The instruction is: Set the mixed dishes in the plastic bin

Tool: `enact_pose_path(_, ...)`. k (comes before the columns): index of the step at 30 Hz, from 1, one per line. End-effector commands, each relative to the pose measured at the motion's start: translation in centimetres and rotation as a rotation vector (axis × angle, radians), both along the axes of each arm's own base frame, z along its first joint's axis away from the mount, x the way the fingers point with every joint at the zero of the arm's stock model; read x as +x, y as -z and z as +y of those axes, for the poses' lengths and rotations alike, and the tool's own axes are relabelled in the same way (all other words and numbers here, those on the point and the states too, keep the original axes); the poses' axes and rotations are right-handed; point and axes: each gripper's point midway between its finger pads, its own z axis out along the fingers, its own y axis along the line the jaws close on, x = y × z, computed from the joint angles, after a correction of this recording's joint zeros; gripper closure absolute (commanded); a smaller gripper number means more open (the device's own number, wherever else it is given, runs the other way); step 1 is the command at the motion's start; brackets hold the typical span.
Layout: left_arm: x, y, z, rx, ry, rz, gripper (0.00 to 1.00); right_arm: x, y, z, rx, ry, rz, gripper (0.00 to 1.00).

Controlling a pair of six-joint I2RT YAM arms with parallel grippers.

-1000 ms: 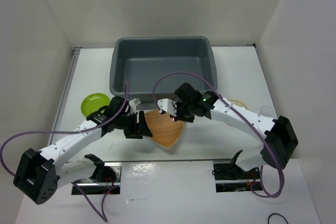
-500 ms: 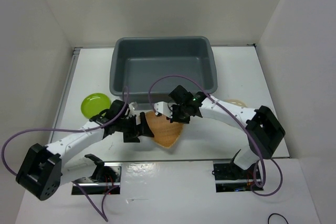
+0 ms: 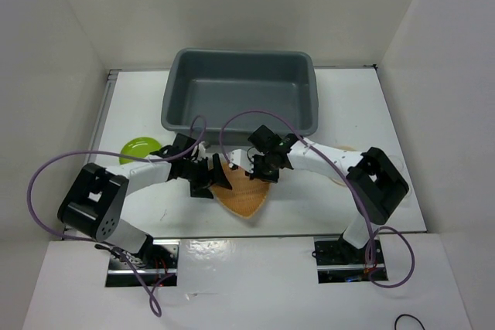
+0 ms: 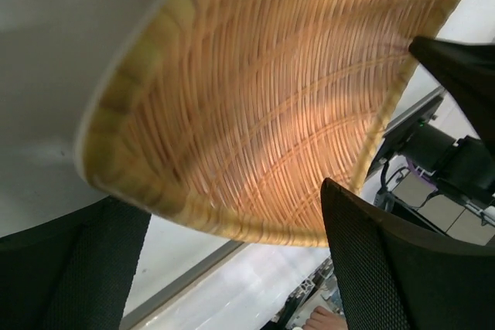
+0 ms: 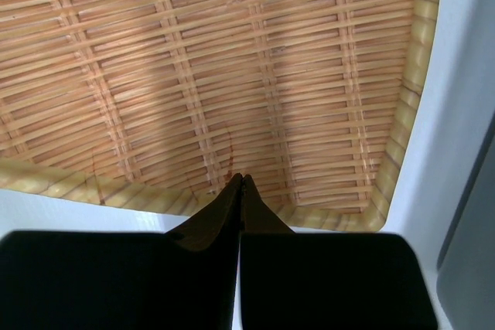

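- Both arms have drawn in closer over the tan woven plate [image 3: 244,195] since a second ago.
- Rounded-triangle plate, ribbed weave, pale rim, lying on the white table [image 3: 340,106] just before the grey plastic bin [image 3: 240,102].
- Left gripper [image 4: 232,268] fingers spread astride its edge.
- Right gripper [image 5: 241,183] fingers pressed together at the rim.

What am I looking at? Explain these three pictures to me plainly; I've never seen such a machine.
Two white robot arms are bolted at the near edge of a white table. The wide picture looks down from above and behind them. The two close-ups come from cameras on their wrists. On the table are a grey bin with nothing in it, a lime-green plate and a woven plate. Both arms meet at the woven plate. The left fingers are open, one on each side of its rim. The right fingers are pressed together at its edge; whether they pinch it I cannot tell.
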Motion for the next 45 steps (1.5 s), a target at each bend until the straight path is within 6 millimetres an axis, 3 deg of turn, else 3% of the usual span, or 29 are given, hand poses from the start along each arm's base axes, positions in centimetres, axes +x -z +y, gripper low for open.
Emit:
enact_pose_path(1, 1.6, -0.5, -0.6, -0.064, 0.026, -0.050, 0.09, 0.7, -0.6, 1.5, 0.068, 0.005, -0.006, 1.00)
enact_pose_path(5, 2.3, -0.7, -0.7, -0.103, 0.025, -0.058, 0.23, 0.5, -0.2, 1.0, 0.066, 0.025, 0.002, 1.00)
enact_pose_path(9, 2.5, -1.7, -1.6, -0.152, 0.048, -0.080, 0.47, 0.5, -0.7, 1.0, 0.083, 0.044, -0.003, 1.00)
enact_pose_path(10, 2.5, -1.8, -1.6, -0.154, 0.041, -0.072, 0.53, 0.5, -0.7, 1.0, 0.083, 0.044, -0.003, 1.00)
enact_pose_path(11, 2.4, -2.1, -1.9, -0.158, 0.051, -0.081, 0.68, 0.5, -0.7, 1.0, 0.083, 0.044, -0.003, 1.00)
enact_pose_path(15, 1.9, -3.2, -2.7, -0.170, 0.069, -0.085, 0.98, 0.5, -1.4, 1.1, 0.100, 0.052, -0.014, 1.00)
enact_pose_path(20, 1.0, -4.4, -3.0, -0.170, 0.080, -0.092, 1.00, 0.1, -3.6, 1.4, 0.164, 0.087, -0.023, 1.00)
enact_pose_path(23, -0.2, -5.7, -2.8, -0.171, 0.092, -0.093, 1.00, 0.3, -6.7, 0.6, 0.227, 0.130, -0.046, 1.00)
enact_pose_path(25, -1.2, -6.4, -2.6, -0.166, 0.101, -0.079, 1.00, 0.9, -10.2, -0.5, 0.305, 0.186, -0.071, 1.00)
enact_pose_path(27, -1.6, -8.5, -2.5, -0.187, 0.104, -0.130, 1.00, 1.2, -12.7, -1.7, 0.353, 0.223, -0.121, 1.00)
enact_pose_path(28, -2.0, -9.2, -2.3, -0.187, 0.104, -0.130, 1.00, 1.2, -14.5, -3.2, 0.396, 0.269, -0.183, 1.00)
enact_pose_path(30, -2.0, -12.5, -2.6, -0.242, 0.117, -0.194, 1.00, 1.6, -17.1, -4.7, 0.459, 0.330, -0.294, 1.00)
enact_pose_path(31, -2.1, -13.4, -2.6, -0.248, 0.111, -0.196, 1.00, 1.1, -19.0, -6.5, 0.496, 0.398, -0.388, 1.00)
enact_pose_path(32, -1.8, -15.8, -2.9, -0.278, 0.122, -0.249, 1.00, 1.0, -20.0, -7.5, 0.518, 0.444, -0.437, 1.00)
enact_pose_path(33, -1.6, -16.6, -3.0, -0.286, 0.116, -0.254, 1.00, 1.1, -20.5, -8.5, 0.538, 0.500, -0.483, 1.00)
enact_pose_path(34, -1.7, -18.0, -3.0, -0.301, 0.124, -0.272, 1.00, 1.1, -22.5, -11.0, 0.575, 0.632, -0.576, 1.00)
enact_pose_path(35, -1.5, -19.4, -3.3, -0.321, 0.126, -0.290, 1.00, 1.2, -23.0, -12.7, 0.578, 0.714, -0.621, 1.00)
enact_pose_path(36, -0.8, -22.4, -3.6, -0.354, 0.125, -0.353, 1.00, 1.2, -22.7, -14.2, 0.577, 0.782, -0.658, 1.00)
enact_pose_path(38, 0.5, -25.5, -3.7, -0.380, 0.118, -0.412, 1.00, 0.4, -23.7, -17.5, 0.603, 0.906, -0.760, 0.98)
enact_pose_path(40, 3.1, -29.4, -3.8, -0.384, 0.109, -0.482, 1.00, -0.1, -21.7, -19.0, 0.567, 0.952, -0.784, 0.95)
enact_pose_path(41, 4.2, -30.2, -3.7, -0.375, 0.107, -0.499, 1.00, -0.7, -21.8, -20.3, 0.569, 0.997, -0.828, 0.95)
enact_pose_path(42, 5.8, -30.7, -3.2, -0.364, 0.101, -0.523, 1.00, -0.6, -20.4, -21.0, 0.538, 1.026, -0.838, 0.95)
enact_pose_path(44, 9.3, -30.2, -3.5, -0.346, 0.074, -0.491, 1.00, -0.8, -19.5, -22.2, 0.514, 1.071, -0.860, 0.94)
enact_pose_path(45, 10.8, -32.3, -3.5, -0.358, 0.067, -0.544, 1.00, -1.0, -19.0, -22.9, 0.503, 1.084, -0.874, 0.94)
